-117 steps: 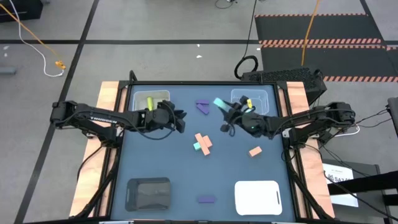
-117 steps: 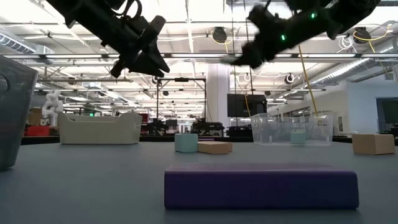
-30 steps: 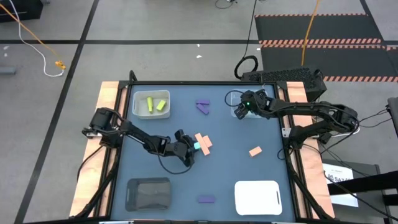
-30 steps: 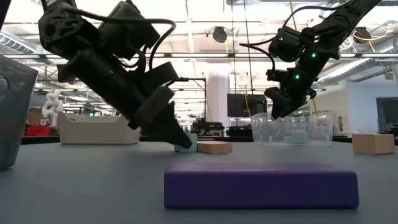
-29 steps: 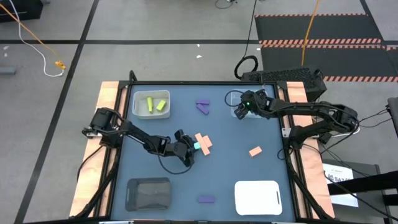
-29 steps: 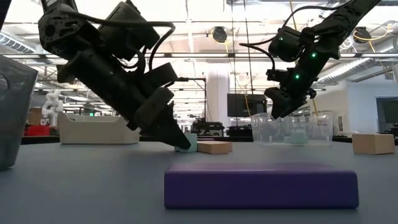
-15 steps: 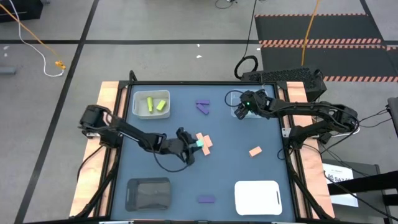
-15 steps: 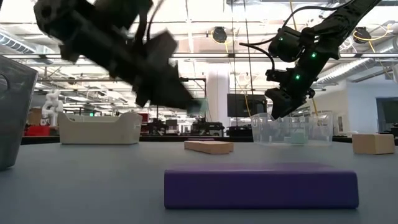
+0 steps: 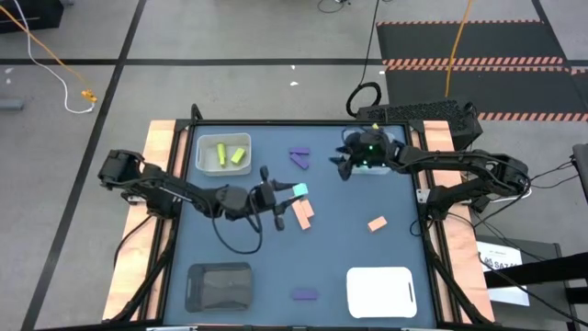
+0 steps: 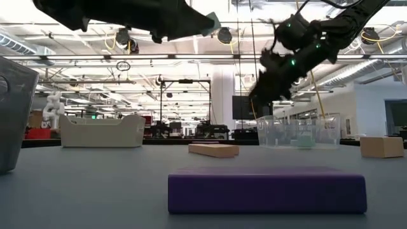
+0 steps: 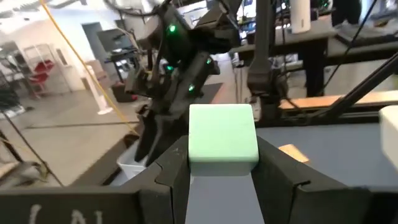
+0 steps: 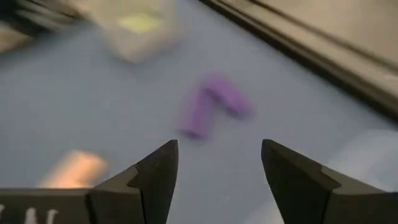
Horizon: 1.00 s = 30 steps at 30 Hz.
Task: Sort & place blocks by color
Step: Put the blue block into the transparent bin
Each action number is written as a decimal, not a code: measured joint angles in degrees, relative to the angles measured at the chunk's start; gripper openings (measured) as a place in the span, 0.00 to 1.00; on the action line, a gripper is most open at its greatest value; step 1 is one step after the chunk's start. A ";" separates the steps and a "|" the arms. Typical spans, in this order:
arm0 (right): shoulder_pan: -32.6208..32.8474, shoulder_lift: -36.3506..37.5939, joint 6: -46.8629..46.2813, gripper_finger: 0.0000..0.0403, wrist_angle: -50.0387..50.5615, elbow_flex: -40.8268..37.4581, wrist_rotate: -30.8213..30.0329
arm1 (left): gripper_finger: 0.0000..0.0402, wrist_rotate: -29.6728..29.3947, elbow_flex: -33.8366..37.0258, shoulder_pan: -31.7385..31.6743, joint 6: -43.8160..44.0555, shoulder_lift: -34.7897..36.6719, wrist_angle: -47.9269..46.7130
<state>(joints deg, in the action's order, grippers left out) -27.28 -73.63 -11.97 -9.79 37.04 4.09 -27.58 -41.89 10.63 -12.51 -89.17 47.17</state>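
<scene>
A mint-teal block (image 11: 222,134) hangs high above the table's middle, with my left gripper (image 9: 288,194) shut on it; the low view has the block (image 10: 210,18) at the picture's top. My right gripper (image 9: 342,166) stands open and holds nothing, at the left edge of the clear tray (image 9: 375,150) and right of the purple L-shaped block (image 12: 211,109). A salmon-orange block (image 9: 303,213) lies flat on the table below the held block, and another one (image 9: 377,223) lies to the right. A purple bar (image 9: 305,294) lies flat near the front edge. My left gripper pinches the mint-teal block by two opposite sides (image 11: 194,149) between its two fingers (image 11: 273,171). The fingers lie about level and point toward the table's right side. The block sits level between them, lifted clear of the table.
A white tray (image 9: 204,164) at the far left holds two yellow-green blocks (image 9: 230,154). A black tray (image 9: 219,286) stands at the near left and a white tray (image 9: 381,291) at the near right. The clear tray holds a mint-teal piece (image 10: 304,139).
My left gripper has risen from the table beside the salmon-orange block and tipped up to level, lifting the mint-teal block clear. My right gripper has swung from over the clear tray toward the table's left and tipped upward.
</scene>
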 joint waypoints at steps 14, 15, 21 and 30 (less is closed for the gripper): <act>9.17 -0.15 -25.42 0.55 -26.34 0.02 22.70 | 0.33 -1.15 0.00 -4.85 -6.85 -0.84 -2.61; 10.23 -0.15 -26.23 0.55 -27.29 0.02 21.64 | 0.33 -1.15 0.00 -5.02 -7.56 -0.84 -2.68; 15.56 -1.17 -28.15 0.55 -28.62 0.02 8.30 | 0.33 -1.13 0.00 -4.88 -13.93 -0.84 -2.75; 18.94 -6.45 -29.63 0.55 -36.00 0.02 1.57 | 0.33 -1.10 0.00 -4.82 -17.82 -0.84 -3.75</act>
<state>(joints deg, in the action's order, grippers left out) -8.34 -80.08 -41.59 -45.79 37.06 5.66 -28.69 -41.89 5.80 -30.33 -90.02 43.42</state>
